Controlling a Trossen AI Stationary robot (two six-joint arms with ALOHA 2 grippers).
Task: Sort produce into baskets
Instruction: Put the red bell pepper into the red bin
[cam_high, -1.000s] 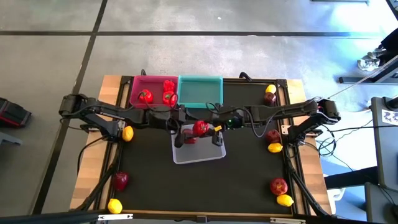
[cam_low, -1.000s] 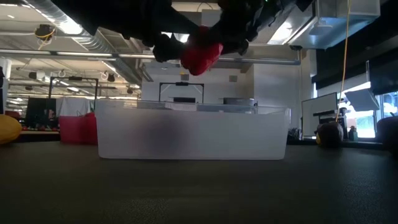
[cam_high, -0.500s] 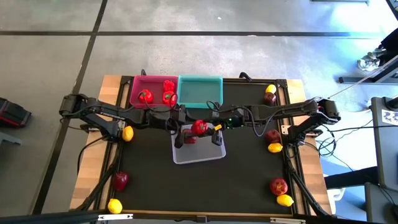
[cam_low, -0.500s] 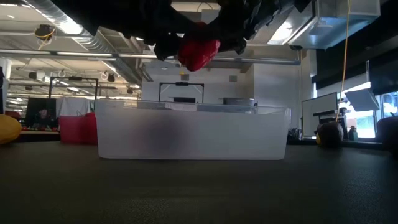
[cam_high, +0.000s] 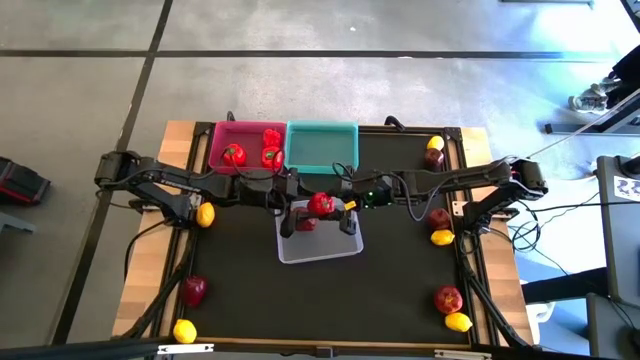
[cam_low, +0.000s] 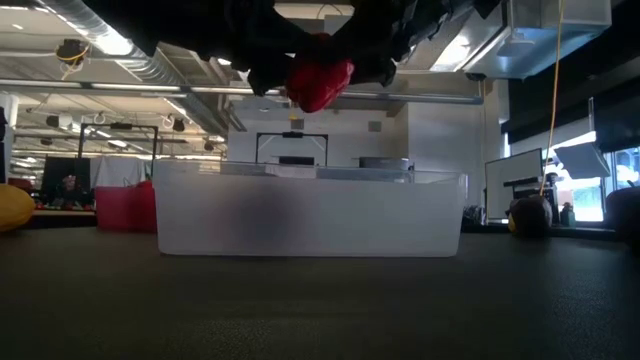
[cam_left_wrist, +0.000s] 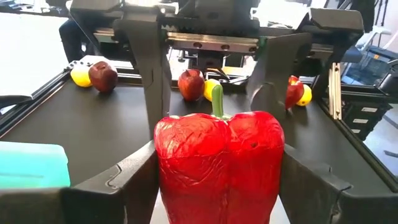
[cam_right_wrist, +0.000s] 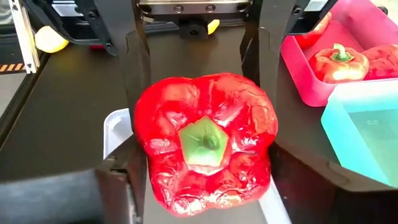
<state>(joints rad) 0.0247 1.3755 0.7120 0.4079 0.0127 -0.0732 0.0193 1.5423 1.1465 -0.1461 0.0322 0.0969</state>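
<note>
Both pincers hold pepper (cam_high: 322, 204) over clear basket (cam_high: 320, 250).

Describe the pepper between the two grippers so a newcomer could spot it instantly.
Start at the grey-white tray in the middle of the black table. Directly above it, a glossy red bell pepper hangs between the left gripper and right gripper. Unlike the peppers in the pink tray, it is in mid-air.

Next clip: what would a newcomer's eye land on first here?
The bright red bell pepper held in the air above the translucent basket at the table's middle, with the left gripper and right gripper both set around it, one from each side. After that, the pink basket at the table's far edge with red peppers in it, beside the teal basket.
</note>
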